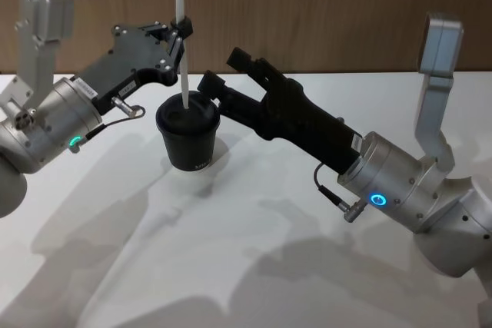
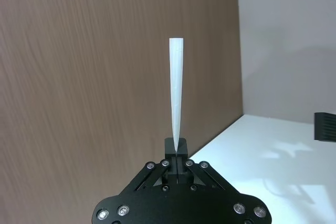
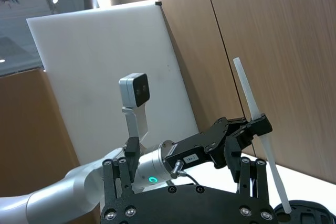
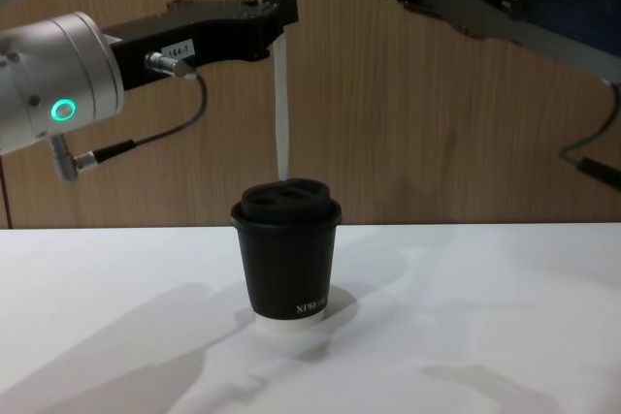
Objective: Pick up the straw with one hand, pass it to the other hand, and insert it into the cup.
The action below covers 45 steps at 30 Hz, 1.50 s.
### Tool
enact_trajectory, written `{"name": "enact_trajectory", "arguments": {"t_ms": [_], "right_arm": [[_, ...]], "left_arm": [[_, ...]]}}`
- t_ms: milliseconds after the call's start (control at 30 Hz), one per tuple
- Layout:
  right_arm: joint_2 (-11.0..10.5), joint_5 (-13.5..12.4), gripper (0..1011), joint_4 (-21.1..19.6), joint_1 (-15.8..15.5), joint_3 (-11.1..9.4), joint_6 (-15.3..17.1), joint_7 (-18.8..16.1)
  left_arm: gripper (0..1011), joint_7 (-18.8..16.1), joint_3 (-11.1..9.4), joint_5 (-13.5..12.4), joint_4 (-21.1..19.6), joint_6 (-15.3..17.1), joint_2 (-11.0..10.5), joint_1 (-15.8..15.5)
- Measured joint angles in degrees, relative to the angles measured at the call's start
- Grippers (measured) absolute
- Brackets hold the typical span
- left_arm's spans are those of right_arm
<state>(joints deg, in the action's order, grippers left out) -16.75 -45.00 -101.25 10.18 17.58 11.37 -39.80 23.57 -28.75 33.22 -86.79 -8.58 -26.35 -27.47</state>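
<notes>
Left gripper: the black gripper (image 1: 178, 34) with a small white label, on a silver wrist with a green light ring, is seen in the upper left of the head view. Its fingers are pinched together on the straw, well above the cup.
Straw: the long, thin, white plastic straw (image 1: 184, 74) is held upright, just left of centre. Its top is cut off by the upper edge of the head view, and its lower end is met by the cup's lid. Whether the tip is through the lid's hole cannot be told.
Cup: the small black paper cup (image 1: 190, 140) with a black domed lid is stood upright on the white table (image 1: 231, 259), left of centre and directly under the straw.
Right gripper: the slim black gripper (image 1: 223, 68) is seen at the centre of the head view, just right of the cup. In the chest view it is placed in the upper right, higher than the lid. Its fingers are spread wide and nothing is held between them.
</notes>
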Motion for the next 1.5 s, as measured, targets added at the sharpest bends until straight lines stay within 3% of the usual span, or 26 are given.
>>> {"name": "enact_trajectory", "arguments": {"t_ms": [300,667,1500], "right_arm": [[0.0,0.0,1001,0.0,0.0,0.0,0.0,0.0],[0.0,0.0,1001,0.0,0.0,0.0,0.0,0.0],[0.0,0.0,1001,0.0,0.0,0.0,0.0,0.0]], "left_arm": [[2,-3.5,0.2,-3.4,-2.5,1.8,-0.6,0.5],[3,-5.0,1.0,-4.4,-4.2,3.1,-1.0,1.3],[2,-2.1,3.7,1.0,-2.7,5.9,0.7,2.3]]}}
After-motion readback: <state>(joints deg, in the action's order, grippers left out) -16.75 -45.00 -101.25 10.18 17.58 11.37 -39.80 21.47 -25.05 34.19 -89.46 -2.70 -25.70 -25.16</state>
